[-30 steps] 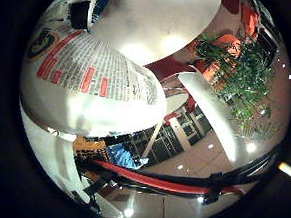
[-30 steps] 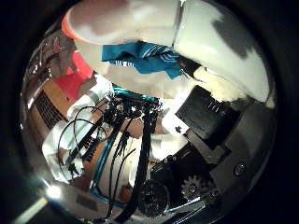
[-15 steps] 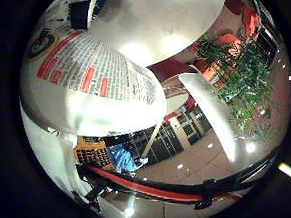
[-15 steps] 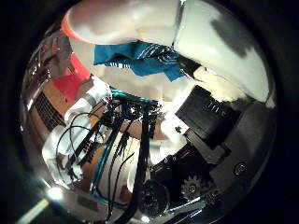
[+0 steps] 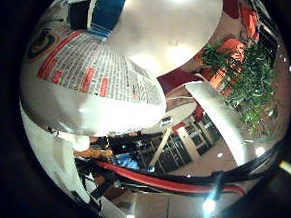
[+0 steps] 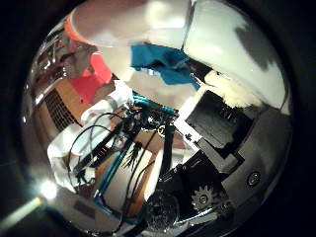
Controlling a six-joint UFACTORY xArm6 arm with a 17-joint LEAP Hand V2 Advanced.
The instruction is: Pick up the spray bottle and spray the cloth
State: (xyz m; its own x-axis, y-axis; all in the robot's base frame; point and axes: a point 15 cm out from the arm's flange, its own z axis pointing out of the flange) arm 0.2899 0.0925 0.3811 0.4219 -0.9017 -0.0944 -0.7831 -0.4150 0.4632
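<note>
Spray bottle [image 5: 87,85] is filling much of the little-finger palm view, its printed white body lying right against the palm, well clear of any surface. Its orange-trimmed head end [image 6: 74,27] is showing at the edge of the thumb-side view. The hand [image 6: 232,54] is wrapping white fingers round the bottle body, curled on it, holding it aloft.

Cloth [image 6: 163,61], blue and crumpled, is lying on a pale tabletop [image 6: 148,86] beyond the bottle's front end, apart from it, not touching.

Judging the step: bottle is lifted and being aimed; the squeeze of the trigger is not yet done. Trigger itself is hidden, so finger placement on it cannot be told.

To do it well: keep the nozzle pointing at the middle of the cloth, hold the body firmly so the label surface is not slipping, and press the trigger without tilting the bottle off line.

Round about: a green plant [image 5: 247,81], red seats [image 5: 230,47], a round white table [image 5: 176,26].
</note>
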